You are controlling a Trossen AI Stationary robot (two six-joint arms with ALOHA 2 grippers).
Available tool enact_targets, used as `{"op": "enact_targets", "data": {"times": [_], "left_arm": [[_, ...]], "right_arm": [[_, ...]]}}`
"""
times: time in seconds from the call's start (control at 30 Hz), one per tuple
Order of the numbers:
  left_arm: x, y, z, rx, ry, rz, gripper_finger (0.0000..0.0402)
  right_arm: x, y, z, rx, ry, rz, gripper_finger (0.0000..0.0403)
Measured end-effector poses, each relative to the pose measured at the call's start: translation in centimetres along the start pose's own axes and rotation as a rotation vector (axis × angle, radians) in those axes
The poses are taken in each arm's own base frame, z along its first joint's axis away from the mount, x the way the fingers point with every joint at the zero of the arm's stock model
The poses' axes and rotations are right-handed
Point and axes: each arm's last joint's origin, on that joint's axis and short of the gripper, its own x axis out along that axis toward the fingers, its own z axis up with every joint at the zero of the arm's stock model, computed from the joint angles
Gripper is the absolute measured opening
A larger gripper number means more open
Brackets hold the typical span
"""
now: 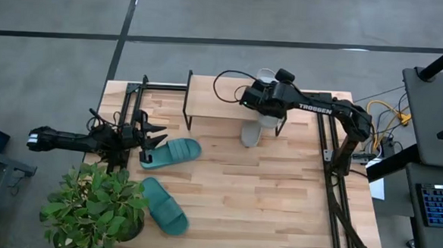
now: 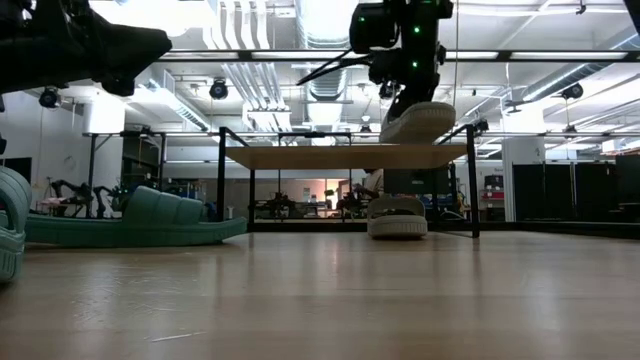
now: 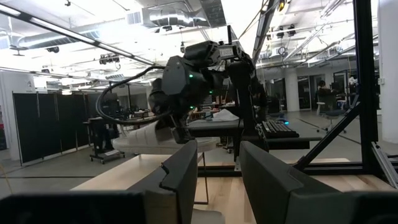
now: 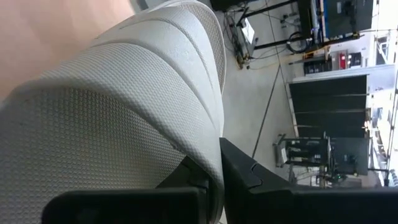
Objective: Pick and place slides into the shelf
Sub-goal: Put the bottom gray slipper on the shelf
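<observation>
My right gripper (image 1: 265, 103) is over the shelf (image 1: 222, 103), shut on a light grey slide (image 2: 416, 120) that shows tilted at the board top (image 2: 300, 156). The second grey slide (image 1: 251, 133) lies flat on the table at the shelf's near edge, below the board (image 2: 397, 216). Two teal slides lie on their soles at the table's left: one (image 1: 171, 152) near my left gripper, one (image 1: 164, 206) closer to the near edge. My left gripper (image 1: 154, 138) is open, raised above the table (image 2: 110, 45) just left of the first teal slide, touching nothing. My right gripper holds the grey slide by its broad strap (image 4: 186, 124), at one edge of it. A finger (image 4: 249, 177) lies outside that edge, and the strap hides the other. The fingers come in slanted from the right, nearer level than straight down. The slide is tilted; whether its lower end rests on the board, I cannot tell.
A potted plant (image 1: 95, 208) stands at the table's near left corner beside the nearer teal slide. Black frame posts (image 1: 329, 137) run along the table's right side. Bare wood (image 1: 263, 194) lies in the middle and near right.
</observation>
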Motion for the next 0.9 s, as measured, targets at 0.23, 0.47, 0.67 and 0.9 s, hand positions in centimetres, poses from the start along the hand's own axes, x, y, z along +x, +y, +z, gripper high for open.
{"op": "enact_targets", "data": {"times": [0.23,0.47,0.67,0.9], "left_arm": [[0.0,0.0,0.0,0.0,0.0,0.0,0.0107],[0.0,0.0,0.0,0.0,0.0,0.0,0.0107],[0.0,0.0,0.0,0.0,0.0,0.0,0.0107],[0.0,0.0,0.0,0.0,0.0,0.0,0.0107]], "right_arm": [[1.2,-0.7,0.3,0.029,0.012,-0.01,0.0009],[2.1,-0.4,0.5,0.011,-0.001,0.028,0.0009],[2.8,0.4,0.4,-0.047,-0.006,0.03,0.0009],[3.7,0.5,-0.1,-0.056,0.022,0.025,0.0009]]}}
